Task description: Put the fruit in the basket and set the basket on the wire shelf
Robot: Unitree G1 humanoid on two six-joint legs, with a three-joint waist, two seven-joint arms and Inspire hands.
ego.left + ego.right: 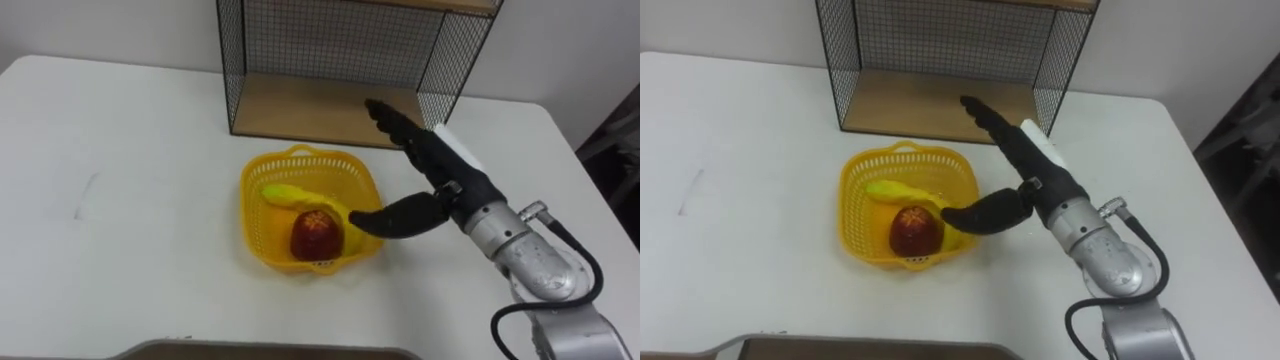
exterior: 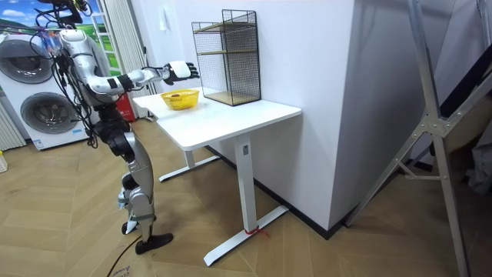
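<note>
Right hand [image 1: 443, 168] hangs released, fingers straight toward the black wire shelf with a wooden floor [image 1: 310, 108] just ahead of it, thumb stretched to the rim of the yellow plastic basket [image 1: 258, 215] at its left (contact unclear). A red apple [image 1: 317, 233] and a yellow banana [image 1: 288, 193] lie inside. A one-sided rim grip could tilt the basket and spill both.

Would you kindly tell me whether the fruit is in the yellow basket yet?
In: a red apple and a banana lie inside the yellow basket on the table.
</note>
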